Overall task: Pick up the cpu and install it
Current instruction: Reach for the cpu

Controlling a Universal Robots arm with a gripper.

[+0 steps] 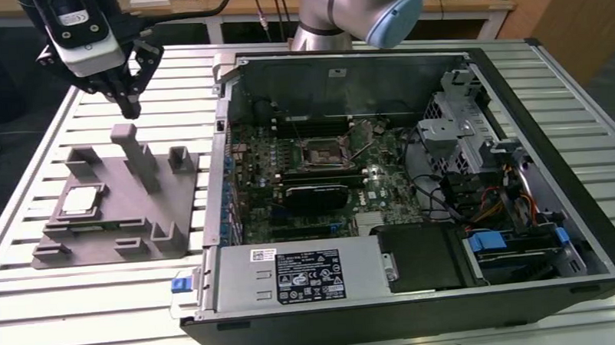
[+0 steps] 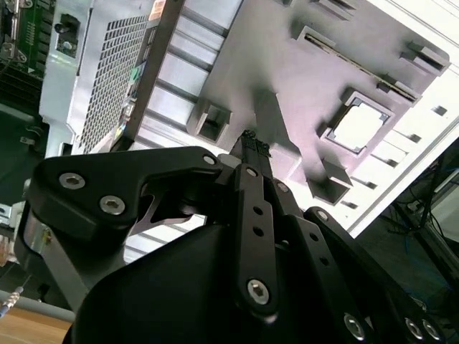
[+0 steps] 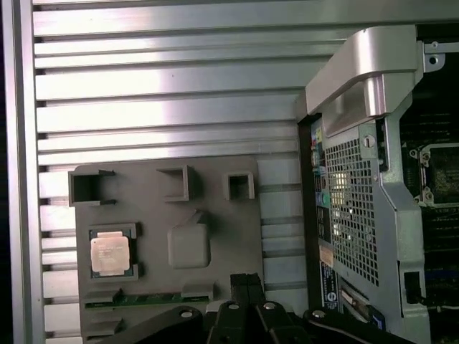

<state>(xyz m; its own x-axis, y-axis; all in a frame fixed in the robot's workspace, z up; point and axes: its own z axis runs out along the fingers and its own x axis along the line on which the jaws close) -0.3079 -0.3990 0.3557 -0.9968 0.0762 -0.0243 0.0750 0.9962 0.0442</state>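
Observation:
The cpu [image 1: 80, 199], a small square chip with a pale silver top, lies flat in a recess of the grey fixture [image 1: 135, 224] on the slatted table, at the exterior view's left. Both wrist views show the cpu [image 2: 361, 127] [image 3: 110, 254] seated in the fixture [image 2: 287, 64] [image 3: 215, 215]. My gripper [image 1: 129, 110] hangs above the fixture's far end, well clear of the chip. Its fingers [image 3: 239, 285] are pressed together with nothing between them, so it is shut and empty. The metal-framed motherboard socket [image 1: 322, 151] sits inside the open computer case.
The open computer case [image 1: 550, 80] takes up the middle and the exterior view's right, with its metal wall [image 3: 358, 72] close beside the fixture. Upright posts [image 1: 124, 137] rise from the fixture under the gripper. Bare slatted table [image 1: 107, 302] surrounds the fixture.

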